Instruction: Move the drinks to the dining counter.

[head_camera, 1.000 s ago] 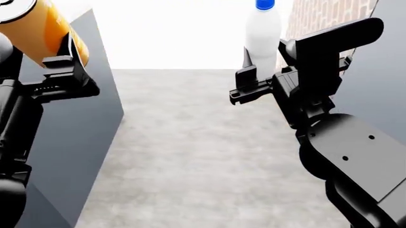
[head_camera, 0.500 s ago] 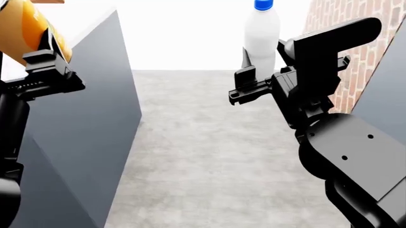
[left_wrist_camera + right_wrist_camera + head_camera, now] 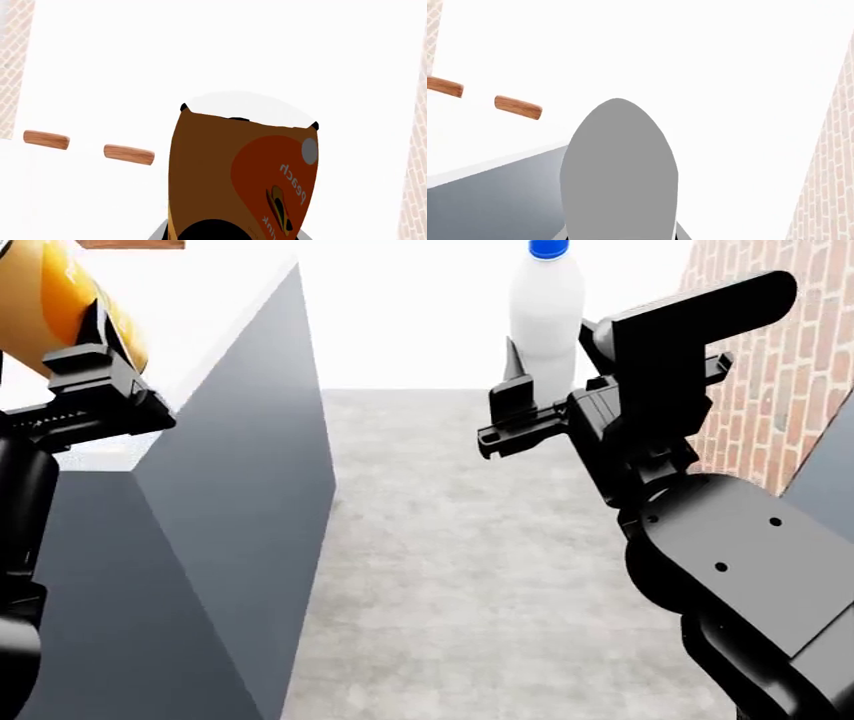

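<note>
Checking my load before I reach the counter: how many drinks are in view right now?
2. The orange can is in the left gripper; the white bottle is in the right gripper. The milk carton isn't in view.

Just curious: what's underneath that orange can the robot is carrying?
The orange can, held by the left gripper, hangs over the dining counter; its base is hidden.

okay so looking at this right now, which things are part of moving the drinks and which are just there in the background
Part of the job:
orange can, held in the left gripper
white bottle, held in the right gripper
dining counter, white top over a dark grey front

Just there:
two wooden pieces beyond the counter
brick wall
grey floor
</note>
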`<state>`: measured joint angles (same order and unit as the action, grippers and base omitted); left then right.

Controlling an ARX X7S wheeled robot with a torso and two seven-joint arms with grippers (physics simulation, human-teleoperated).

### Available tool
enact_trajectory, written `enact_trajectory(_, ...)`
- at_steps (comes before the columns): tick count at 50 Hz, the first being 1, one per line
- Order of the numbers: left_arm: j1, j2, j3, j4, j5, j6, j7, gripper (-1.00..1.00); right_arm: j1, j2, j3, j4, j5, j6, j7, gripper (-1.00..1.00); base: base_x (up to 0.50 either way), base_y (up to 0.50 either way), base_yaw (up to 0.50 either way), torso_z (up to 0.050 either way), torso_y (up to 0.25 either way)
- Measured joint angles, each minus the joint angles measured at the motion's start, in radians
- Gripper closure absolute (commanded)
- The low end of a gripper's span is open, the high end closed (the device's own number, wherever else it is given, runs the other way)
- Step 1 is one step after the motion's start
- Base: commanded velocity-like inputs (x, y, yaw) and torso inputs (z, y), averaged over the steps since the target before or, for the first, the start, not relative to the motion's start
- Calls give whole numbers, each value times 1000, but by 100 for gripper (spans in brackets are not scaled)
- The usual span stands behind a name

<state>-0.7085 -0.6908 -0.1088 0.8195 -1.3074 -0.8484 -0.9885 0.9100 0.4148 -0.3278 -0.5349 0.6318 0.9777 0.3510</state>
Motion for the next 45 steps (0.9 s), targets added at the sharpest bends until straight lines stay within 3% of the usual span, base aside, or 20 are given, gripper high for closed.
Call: enact_trajectory(45,11,-5,5,0,5,16,3,100,6,6,-9,1,11,-2,8,100,94,501,0,0,1)
